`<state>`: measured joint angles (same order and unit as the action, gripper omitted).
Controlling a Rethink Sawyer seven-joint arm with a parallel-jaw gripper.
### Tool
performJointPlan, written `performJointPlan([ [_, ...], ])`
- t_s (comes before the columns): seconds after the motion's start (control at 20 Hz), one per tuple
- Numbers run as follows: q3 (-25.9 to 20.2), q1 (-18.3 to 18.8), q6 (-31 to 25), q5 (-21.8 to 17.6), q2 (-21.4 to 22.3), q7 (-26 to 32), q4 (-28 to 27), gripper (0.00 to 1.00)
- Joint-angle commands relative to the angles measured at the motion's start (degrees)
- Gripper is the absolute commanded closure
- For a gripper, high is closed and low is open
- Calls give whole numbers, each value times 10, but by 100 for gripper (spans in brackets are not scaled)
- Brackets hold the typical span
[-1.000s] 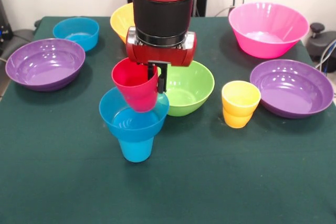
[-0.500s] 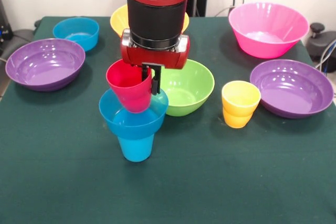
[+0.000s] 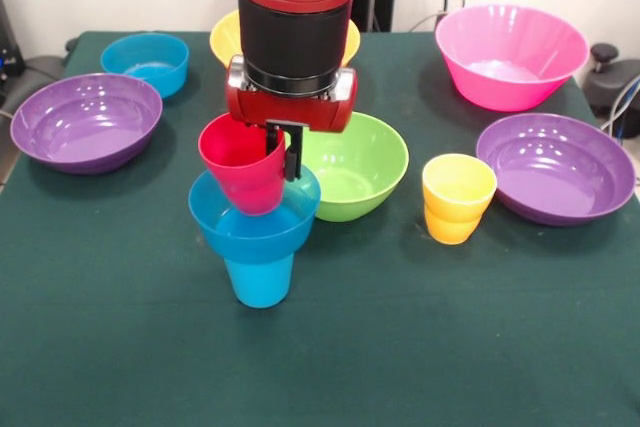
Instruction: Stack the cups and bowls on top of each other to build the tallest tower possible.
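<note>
Pincer [image 3: 283,155] is clamping the red cup's [image 3: 240,162] rim, holding it tilted over the tower's [image 3: 256,237] blue bowl; green bowl [image 3: 350,167] is crowding just beside, while counter [image 3: 450,347] below is lying open.

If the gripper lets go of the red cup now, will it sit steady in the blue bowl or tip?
Likely to tip or slide. The red cup leans, held by its rim in the gripper. Its narrow base is still above the glossy, curved blue bowl, which looks slippery. That bowl sits on a slim blue cup, so a nudge may rock the stack.
</note>
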<state>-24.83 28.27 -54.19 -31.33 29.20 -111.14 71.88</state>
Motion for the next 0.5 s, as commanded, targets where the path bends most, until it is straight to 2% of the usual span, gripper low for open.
performJointPlan([
  [0.05,11,-16,37,-4,-14,-24,-28,100],
  [0.5,15,-22,57,-6,-29,-32,-45,100],
])
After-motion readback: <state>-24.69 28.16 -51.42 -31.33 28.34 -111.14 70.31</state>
